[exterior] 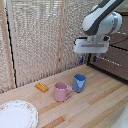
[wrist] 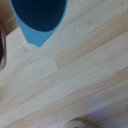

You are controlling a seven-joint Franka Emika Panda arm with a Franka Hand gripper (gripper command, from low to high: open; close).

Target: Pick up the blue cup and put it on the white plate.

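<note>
Nearby, pink mug (exterior: 61, 91) beside blue cup (exterior: 79, 82), tool (exterior: 87, 58) released above.

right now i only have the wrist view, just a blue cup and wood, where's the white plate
Observer: The white plate lies at the table's near corner, on the exterior view's left.
Operator: anything between the cup and it
Observer: Yes, a pink mug stands right beside the blue cup, on the plate's side.
Operator: is the gripper down at the cup
Observer: No, the gripper hangs above the cup, holding nothing.
Operator: anything else on the table
Observer: A small orange block lies beside the pink mug.
</note>
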